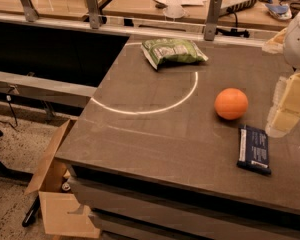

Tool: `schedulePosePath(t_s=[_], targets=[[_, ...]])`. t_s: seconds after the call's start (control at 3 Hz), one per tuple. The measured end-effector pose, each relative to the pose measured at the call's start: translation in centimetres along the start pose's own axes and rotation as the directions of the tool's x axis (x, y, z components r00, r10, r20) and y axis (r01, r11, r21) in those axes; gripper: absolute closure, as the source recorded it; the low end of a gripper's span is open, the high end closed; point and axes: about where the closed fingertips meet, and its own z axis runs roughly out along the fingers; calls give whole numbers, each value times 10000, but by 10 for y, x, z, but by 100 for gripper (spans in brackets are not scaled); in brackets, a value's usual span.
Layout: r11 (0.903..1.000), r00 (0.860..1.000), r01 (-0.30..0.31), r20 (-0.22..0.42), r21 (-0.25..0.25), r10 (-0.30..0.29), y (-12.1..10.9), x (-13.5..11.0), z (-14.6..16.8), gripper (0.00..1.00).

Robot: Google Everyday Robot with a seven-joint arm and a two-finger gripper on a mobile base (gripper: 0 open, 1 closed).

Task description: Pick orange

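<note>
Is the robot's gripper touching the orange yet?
Apart. The camera view shows a strip of table between the orange and the gripper at the right edge.

High camera looks down across the table (155,134), end effector (285,111) at right edge.

light: dim, warm | gripper (285,109): pale, washed out, at right edge above table (155,144) | shadow: soft, under orange (231,103) just left of gripper | glare: sheen on bag (173,51) far left of gripper
</note>
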Motion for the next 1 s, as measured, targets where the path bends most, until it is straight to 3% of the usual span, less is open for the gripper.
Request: schedulePosePath(t_s=[0.67, 1.0], targets=[[9998, 9999, -59, 93, 199, 57, -2, 0, -1, 0], [9800, 9723, -1929, 1440, 486, 1843, -17, 35, 18, 0]])
